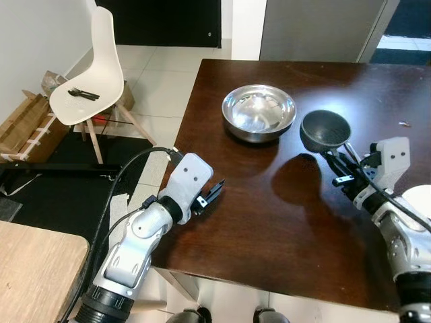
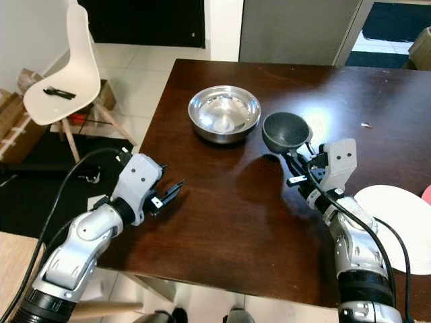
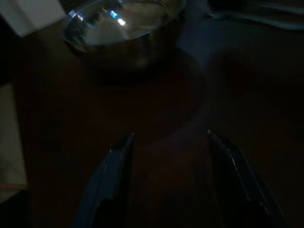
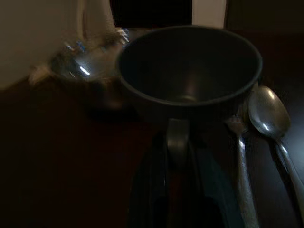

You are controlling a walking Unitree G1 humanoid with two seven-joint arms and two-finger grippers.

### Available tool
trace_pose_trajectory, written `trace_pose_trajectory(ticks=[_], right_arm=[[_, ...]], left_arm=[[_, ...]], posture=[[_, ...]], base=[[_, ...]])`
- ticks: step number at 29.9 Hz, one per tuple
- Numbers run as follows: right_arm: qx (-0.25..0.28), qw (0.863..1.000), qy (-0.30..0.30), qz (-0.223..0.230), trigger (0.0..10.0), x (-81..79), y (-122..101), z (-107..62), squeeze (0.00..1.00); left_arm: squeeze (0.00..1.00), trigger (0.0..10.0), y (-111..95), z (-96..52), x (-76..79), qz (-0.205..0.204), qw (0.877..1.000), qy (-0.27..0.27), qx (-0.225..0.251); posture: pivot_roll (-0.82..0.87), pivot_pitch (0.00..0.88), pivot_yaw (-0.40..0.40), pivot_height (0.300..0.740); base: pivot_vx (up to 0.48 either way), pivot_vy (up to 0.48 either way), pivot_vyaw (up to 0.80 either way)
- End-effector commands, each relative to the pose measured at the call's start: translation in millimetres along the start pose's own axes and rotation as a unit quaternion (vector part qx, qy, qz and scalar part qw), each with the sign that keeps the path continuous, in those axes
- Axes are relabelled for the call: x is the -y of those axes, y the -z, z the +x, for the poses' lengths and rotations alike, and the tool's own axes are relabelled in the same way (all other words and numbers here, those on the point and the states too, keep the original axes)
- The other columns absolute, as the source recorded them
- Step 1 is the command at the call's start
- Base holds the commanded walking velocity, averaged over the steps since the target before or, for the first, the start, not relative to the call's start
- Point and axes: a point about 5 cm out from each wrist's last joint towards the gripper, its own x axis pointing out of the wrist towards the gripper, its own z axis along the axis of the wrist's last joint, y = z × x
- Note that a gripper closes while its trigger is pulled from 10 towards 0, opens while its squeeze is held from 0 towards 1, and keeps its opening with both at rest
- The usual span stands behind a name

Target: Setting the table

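Observation:
A shiny steel bowl [image 1: 258, 112] stands on the dark wooden table [image 1: 269, 222] toward its far side. Just right of it is a dark grey bowl [image 1: 324, 129], and my right gripper [image 1: 339, 160] is shut on its handle. Whether this bowl rests on the table or hangs just above it I cannot tell. In the right wrist view a fork [image 4: 240, 142] and a spoon [image 4: 268, 111] lie beside the grey bowl. My left gripper [image 1: 217, 188] is open and holds nothing. It hovers low over the table near the left edge, pointing at the steel bowl [image 3: 123, 28].
A white plate [image 2: 397, 222] lies at the table's right edge. A white chair [image 1: 91, 67] with black cutlery [image 1: 82, 94] on its seat stands on the floor to the left, with cardboard boxes [image 1: 27, 124] beside it. A small scrap [image 1: 404, 124] lies far right.

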Motion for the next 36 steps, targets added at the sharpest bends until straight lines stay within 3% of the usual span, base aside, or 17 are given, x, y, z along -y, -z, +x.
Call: trace_pose_trajectory(ticks=[1,2,7,9,11,13,19,23,36], right_arm=[[0.038,0.999,-0.019,0.014,3.7,-17.5,-18.6,-2.2,0.00],[0.051,0.998,-0.021,0.019,10.0,-23.4,-23.8,-3.3,0.00],[0.087,0.995,-0.016,0.037,10.0,-41.4,-35.2,-7.2,0.00],[0.105,0.993,-0.003,0.062,10.0,-63.6,-35.6,-11.8,0.00],[0.103,0.992,-0.001,0.066,10.0,-66.1,-34.7,-12.1,0.00],[0.088,0.994,0.003,0.070,10.0,-74.0,-23.4,-11.4,0.00],[0.056,0.995,0.039,0.076,10.0,-76.9,-9.1,-9.2,0.00],[0.045,0.992,0.072,0.092,10.0,-70.9,-6.0,-5.6,0.00],[0.039,0.992,0.080,0.089,10.0,-74.2,-3.5,-2.1,0.00]], left_arm=[[0.00,10.0,8.8,-10.2,-5.0,-0.017,1.000,0.006,-0.019],[0.00,10.0,10.8,-12.8,-7.3,-0.019,1.000,-0.001,-0.023],[0.00,10.0,15.8,-22.2,-15.8,-0.030,0.998,-0.036,-0.034],[0.00,10.0,21.3,-34.3,-29.0,-0.036,0.992,-0.112,-0.044],[0.00,10.0,21.9,-35.8,-30.5,-0.037,0.991,-0.120,-0.046],[0.00,10.0,24.2,-43.4,-39.8,-0.041,0.984,-0.168,-0.050],[0.00,10.0,23.8,-50.5,-48.0,-0.050,0.975,-0.211,-0.047],[0.00,10.0,24.0,-48.1,-43.0,-0.058,0.972,-0.222,-0.046],[0.00,10.0,22.2,-44.3,-38.5,-0.068,0.970,-0.228,-0.041]], posture=[[-0.14,0.065,0.115,0.740],[-0.15,0.062,0.111,0.740],[-0.15,0.060,0.111,0.740],[-0.15,0.058,0.104,0.740],[-0.15,0.058,0.104,0.740],[-0.14,0.055,0.088,0.740],[-0.13,0.051,0.068,0.740],[-0.13,0.048,0.052,0.740],[-0.13,0.046,0.048,0.740]], base=[[0.000,0.000,0.00],[0.000,0.000,0.00],[0.000,0.000,0.00],[0.000,0.000,0.00],[0.000,0.000,0.00],[0.000,0.000,0.00],[0.000,0.000,0.00],[0.000,0.000,0.00],[-0.081,0.000,0.00]])
